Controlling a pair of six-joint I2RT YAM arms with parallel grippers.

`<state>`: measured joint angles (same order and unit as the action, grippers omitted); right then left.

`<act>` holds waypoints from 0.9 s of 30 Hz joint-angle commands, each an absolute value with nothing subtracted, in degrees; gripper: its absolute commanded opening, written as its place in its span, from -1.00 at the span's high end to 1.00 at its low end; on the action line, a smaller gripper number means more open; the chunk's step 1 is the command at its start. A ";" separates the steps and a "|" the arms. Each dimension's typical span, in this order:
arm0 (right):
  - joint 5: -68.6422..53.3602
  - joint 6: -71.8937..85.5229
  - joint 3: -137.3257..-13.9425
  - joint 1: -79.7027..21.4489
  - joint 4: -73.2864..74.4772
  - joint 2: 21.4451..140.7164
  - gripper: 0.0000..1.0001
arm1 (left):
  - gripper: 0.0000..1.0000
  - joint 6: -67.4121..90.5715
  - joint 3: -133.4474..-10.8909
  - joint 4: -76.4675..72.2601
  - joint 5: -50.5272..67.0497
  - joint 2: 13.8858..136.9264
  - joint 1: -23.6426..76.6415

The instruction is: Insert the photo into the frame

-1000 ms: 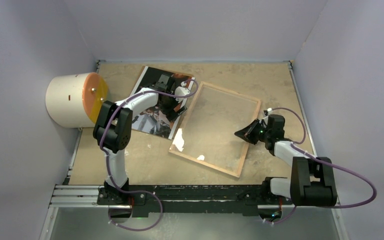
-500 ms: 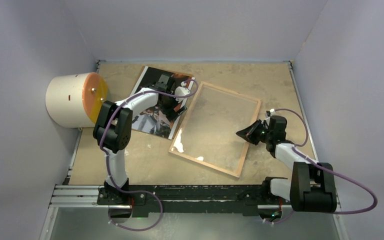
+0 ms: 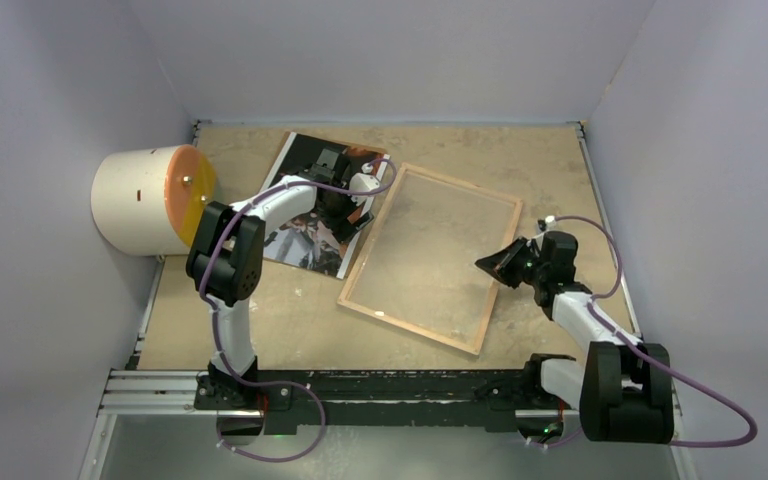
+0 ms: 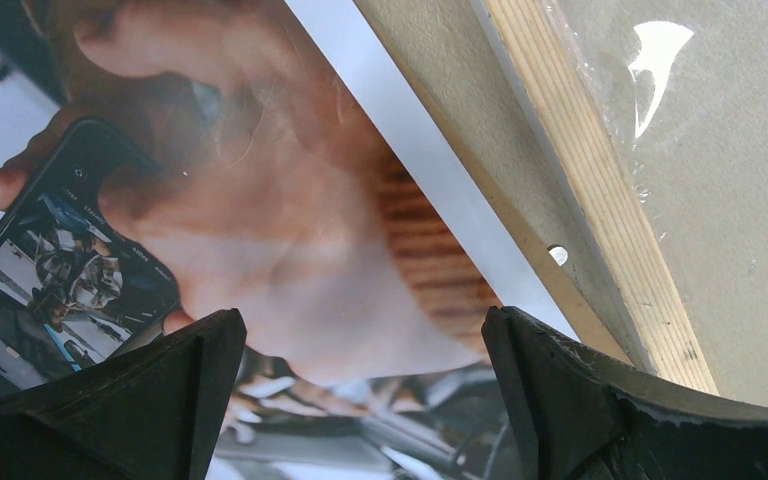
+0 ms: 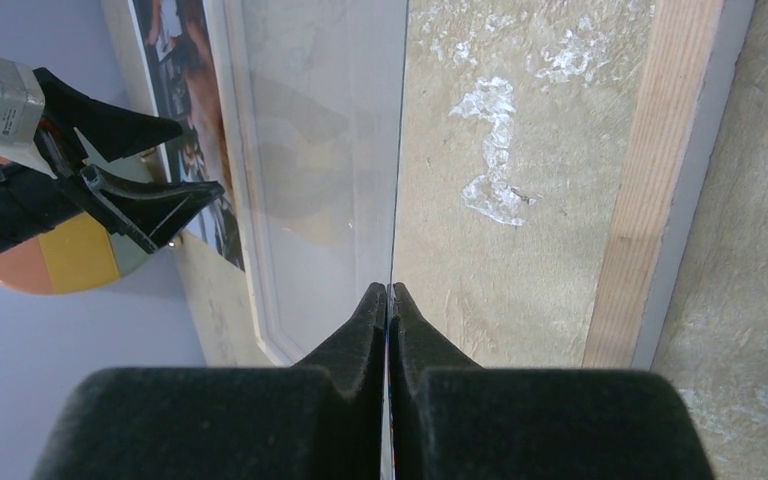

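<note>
The photo (image 3: 305, 245) lies face up at the back left; the left wrist view shows its print of a hand with a phone (image 4: 290, 230). My left gripper (image 3: 345, 215) hangs open just above its right part (image 4: 360, 318), touching nothing. The frame (image 3: 410, 327) lies wood-brown side up, tilted, in the middle, its edge just right of the photo (image 4: 600, 190). My right gripper (image 3: 485, 263) is at the frame's right side, shut on the edge of the clear pane (image 5: 330, 150), which runs edge-on between the closed fingers (image 5: 388, 288).
A white cylinder with an orange and yellow end (image 3: 150, 200) lies at the table's left edge. Grey walls close in the left, back and right. A black rail (image 3: 360, 385) runs along the near edge by the arm bases.
My right gripper has barely moved. The white glare at the frame's near left corner has mostly faded. The left arm has not moved.
</note>
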<state>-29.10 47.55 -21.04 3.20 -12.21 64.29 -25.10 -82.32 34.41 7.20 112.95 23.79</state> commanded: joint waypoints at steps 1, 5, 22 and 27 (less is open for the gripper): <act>-27.30 48.56 -20.17 3.68 -12.85 62.67 1.00 | -0.98 -25.86 -82.64 34.10 7.78 112.01 23.99; -27.40 49.26 -19.47 3.63 -13.35 61.82 1.00 | -0.98 -25.50 -82.04 33.85 8.21 112.55 24.08; -27.46 52.44 -17.16 3.56 -20.08 58.62 1.00 | -0.98 -24.41 -78.96 31.79 10.67 114.83 25.03; -30.80 54.73 -15.81 3.60 -26.97 57.53 1.00 | -0.98 -24.36 -78.34 31.30 11.01 115.81 25.72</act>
<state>-28.23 52.36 -16.62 3.44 -18.22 58.78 -25.04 -80.23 33.06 8.99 113.58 24.27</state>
